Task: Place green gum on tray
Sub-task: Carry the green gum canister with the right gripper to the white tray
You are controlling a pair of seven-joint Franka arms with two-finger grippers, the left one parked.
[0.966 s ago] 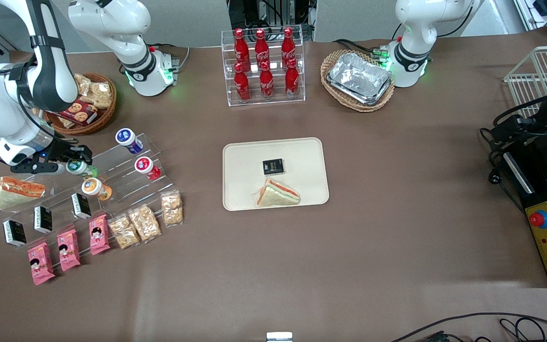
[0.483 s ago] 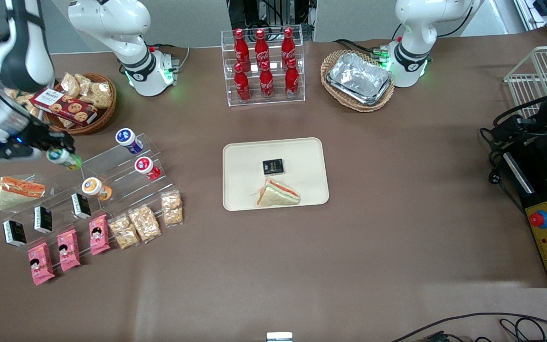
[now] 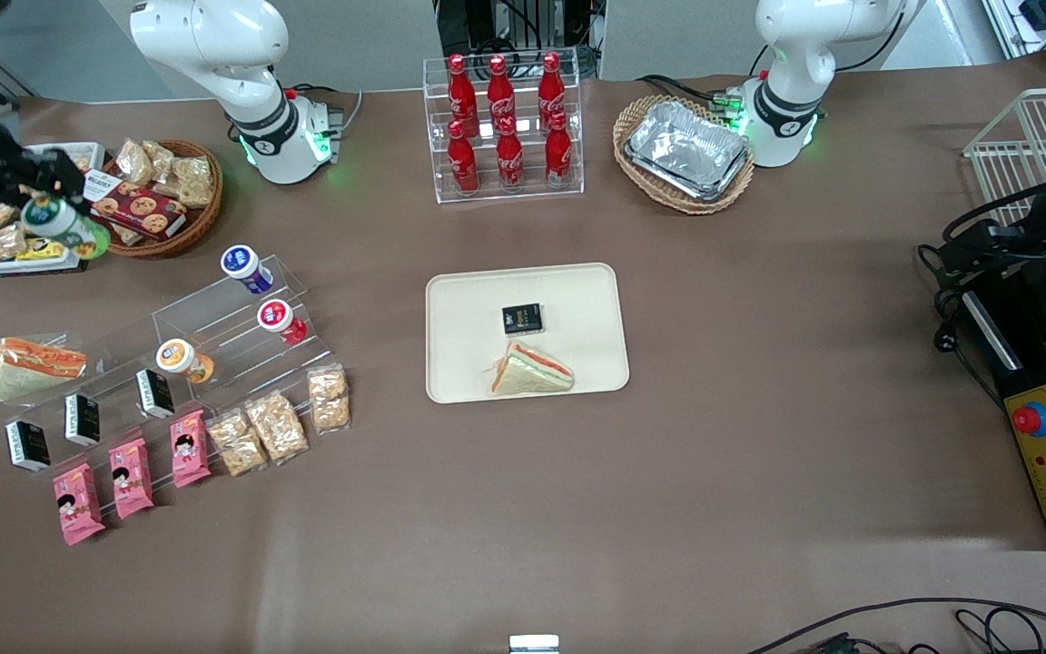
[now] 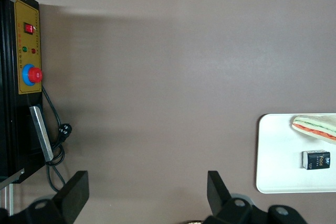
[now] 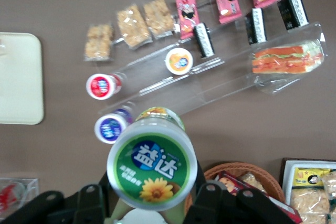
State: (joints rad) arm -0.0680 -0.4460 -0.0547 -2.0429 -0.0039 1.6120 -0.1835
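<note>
My right gripper (image 3: 49,211) is shut on the green gum (image 3: 64,227) and holds it high above the table at the working arm's end, over the clear stand's far edge. In the right wrist view the green gum's green-and-white lid (image 5: 151,163) fills the space between the black fingers (image 5: 209,200). The cream tray (image 3: 466,301) lies at the table's middle and carries a black packet (image 3: 522,318) and a wrapped sandwich (image 3: 530,371). Its corner shows in the right wrist view (image 5: 19,79).
A clear stepped stand (image 3: 214,320) holds blue-lidded (image 3: 244,266), red-lidded (image 3: 278,319) and orange-lidded (image 3: 182,359) bottles, black packets and a sandwich (image 3: 33,365). Snack bags lie nearer the camera. A wicker basket of biscuits (image 3: 169,195), a cola rack (image 3: 505,127) and a foil-tray basket (image 3: 685,153) stand farther from it.
My right gripper has lifted the green gum off the clear stand and carried it up and away from the front camera, toward the working arm's end.
</note>
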